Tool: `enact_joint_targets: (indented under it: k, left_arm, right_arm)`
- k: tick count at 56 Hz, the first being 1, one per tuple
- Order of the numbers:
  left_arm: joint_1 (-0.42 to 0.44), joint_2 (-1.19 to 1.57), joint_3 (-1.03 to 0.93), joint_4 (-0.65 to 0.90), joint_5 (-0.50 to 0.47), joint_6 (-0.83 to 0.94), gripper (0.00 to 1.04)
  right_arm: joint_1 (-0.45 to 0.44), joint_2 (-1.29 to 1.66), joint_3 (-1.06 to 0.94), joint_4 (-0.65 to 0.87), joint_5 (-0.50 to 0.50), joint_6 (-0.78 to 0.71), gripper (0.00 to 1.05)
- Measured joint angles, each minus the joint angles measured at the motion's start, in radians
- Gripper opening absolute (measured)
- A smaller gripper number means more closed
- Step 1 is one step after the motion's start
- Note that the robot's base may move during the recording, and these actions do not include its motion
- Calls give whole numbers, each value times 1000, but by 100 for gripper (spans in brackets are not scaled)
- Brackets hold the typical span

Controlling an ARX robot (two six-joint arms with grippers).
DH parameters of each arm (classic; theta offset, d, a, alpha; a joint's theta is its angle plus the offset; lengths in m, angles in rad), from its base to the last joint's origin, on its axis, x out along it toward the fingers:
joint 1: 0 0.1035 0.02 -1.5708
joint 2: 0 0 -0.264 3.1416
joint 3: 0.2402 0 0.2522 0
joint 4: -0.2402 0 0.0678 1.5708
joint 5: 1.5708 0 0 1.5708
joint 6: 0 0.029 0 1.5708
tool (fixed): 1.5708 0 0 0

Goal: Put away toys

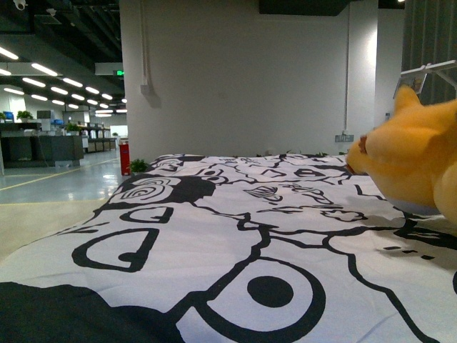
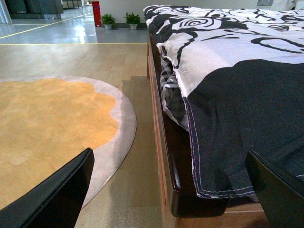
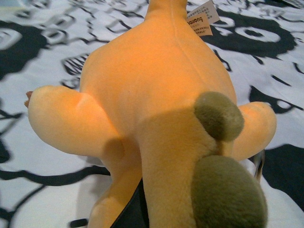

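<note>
An orange-yellow plush toy (image 1: 418,161) hangs just above the black-and-white quilt at the right edge of the front view. The right wrist view is filled by the same plush toy (image 3: 156,95), with olive-brown pads on its limbs and a white label near its far end. My right gripper (image 3: 190,209) is shut on the toy's near limb; only one dark finger (image 3: 133,213) shows under the plush. My left gripper (image 2: 173,190) is open and empty, low beside the bed's corner, its two black fingers (image 2: 52,194) at either side of the view.
The bed's quilt (image 1: 235,243) spreads across the front view. In the left wrist view its dark wooden frame corner (image 2: 183,190) is close, with a round orange and grey rug (image 2: 57,128) on the wood floor beside it. A white wall (image 1: 243,71) stands behind the bed.
</note>
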Motion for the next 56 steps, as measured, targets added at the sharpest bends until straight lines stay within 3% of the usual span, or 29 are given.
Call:
enact_joint_targets:
  k: [20, 31, 52, 56]
  left_arm:
    - [0, 0, 0, 0, 0, 0, 98]
    - [0, 0, 0, 0, 0, 0, 98]
    - [0, 0, 0, 0, 0, 0, 98]
    - [0, 0, 0, 0, 0, 0, 98]
  right_arm:
    - [-137, -320, -114, -26, -402, 210, 7]
    - [-185, -498, -217, -27, -506, 308, 7]
    - [-210, -568, -256, -37, -508, 360, 7]
    - [-153, -596, -264, -130, -285, 248, 7]
